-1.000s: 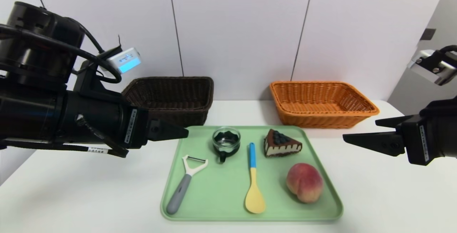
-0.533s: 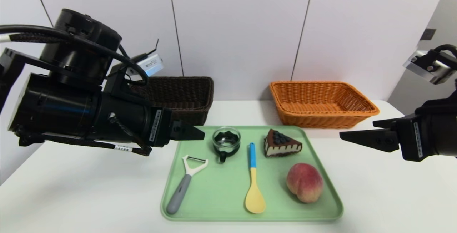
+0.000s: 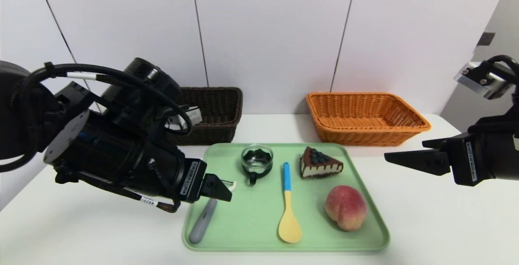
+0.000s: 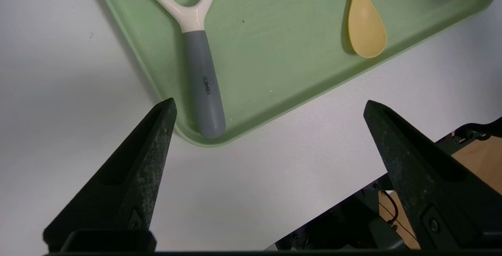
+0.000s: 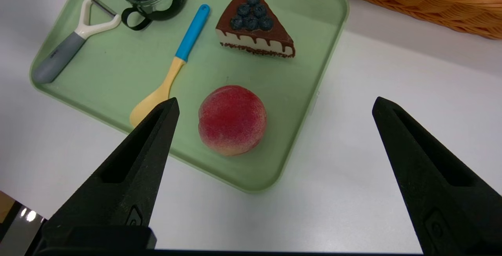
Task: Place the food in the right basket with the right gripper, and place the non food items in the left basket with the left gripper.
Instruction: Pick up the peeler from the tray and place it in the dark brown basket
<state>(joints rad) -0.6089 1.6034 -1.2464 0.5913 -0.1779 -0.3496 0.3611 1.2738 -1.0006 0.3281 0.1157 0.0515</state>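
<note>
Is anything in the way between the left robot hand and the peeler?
Nothing visible is. The left gripper hangs open above the peeler, which lies alone at the near left corner of the green tray. The yellow spoon lies well off to one side, apart from the peeler.

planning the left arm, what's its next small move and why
Probably lower the open left gripper onto the peeler, straddling its grey handle: it hovers just short of the handle's end on the green tray, holding nothing, and the peeler is the nearest non-food item.

In the head view the left gripper [image 3: 219, 190] hides the peeler [image 3: 202, 220] head
</note>
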